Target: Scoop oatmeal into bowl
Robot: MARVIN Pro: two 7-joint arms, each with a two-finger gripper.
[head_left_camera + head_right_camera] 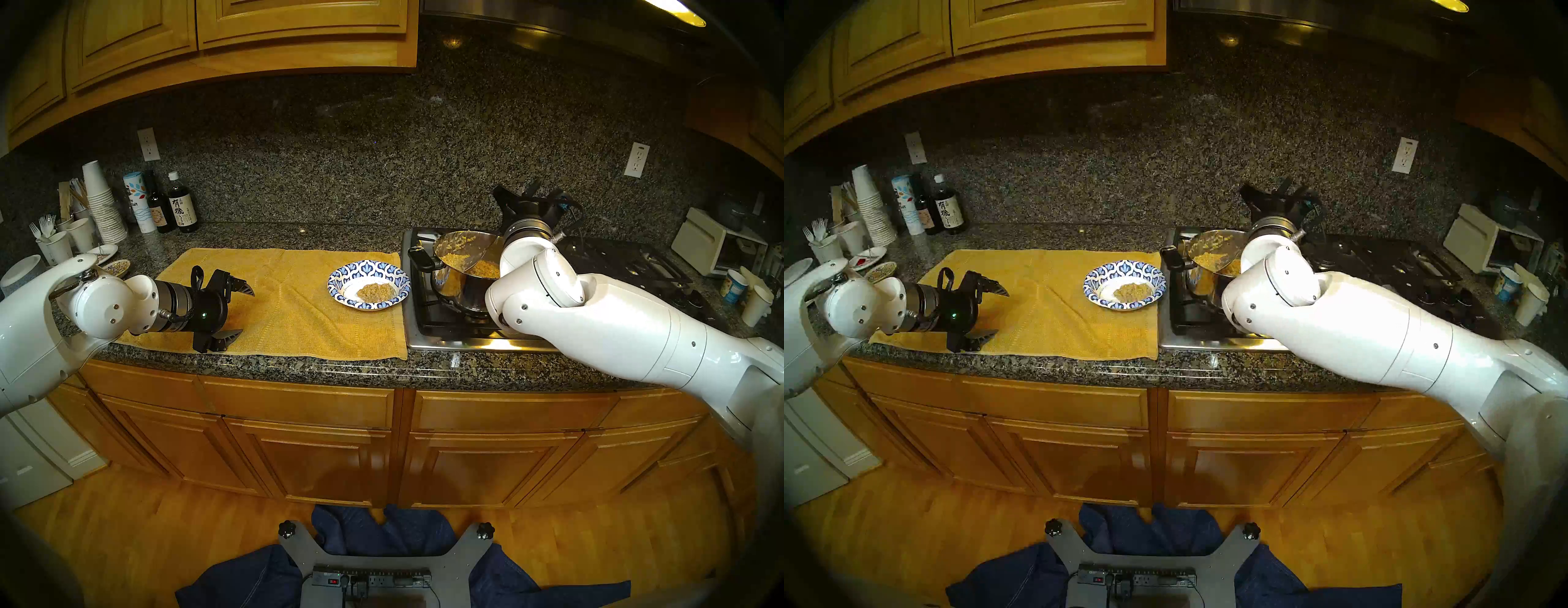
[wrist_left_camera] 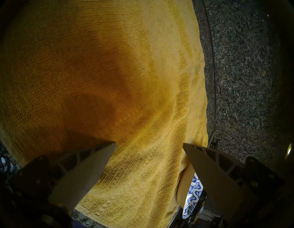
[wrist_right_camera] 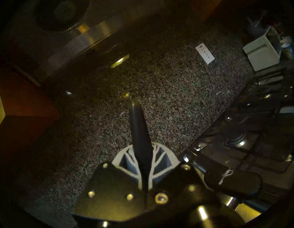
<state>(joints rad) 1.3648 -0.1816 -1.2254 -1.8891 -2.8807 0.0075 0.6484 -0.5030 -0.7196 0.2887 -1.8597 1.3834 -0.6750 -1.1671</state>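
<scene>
The blue-and-white leaf-patterned paper bowl (image 1: 394,278) sits on the right end of a yellow towel (image 1: 288,305) and holds a small mound of oatmeal (image 1: 375,292). More oatmeal (image 1: 483,267) fills the steel pot (image 1: 456,293) on the stove just right of the bowl. My right gripper (image 1: 519,199) is above the pot's far side, shut on the black handle (image 3: 140,135) of a utensil. The utensil's thin shaft (image 1: 481,254) slants down into the pot, where its scoop end is hidden. My left gripper (image 1: 245,313) hovers open and empty over the towel's left part.
The black stove grates (image 1: 628,263) run right of the pot. Paper cups, forks, small plates and bottles (image 1: 182,208) crowd the counter's back left. A white appliance (image 1: 712,246) and several cups stand at the far right. The counter's front edge is just below the towel.
</scene>
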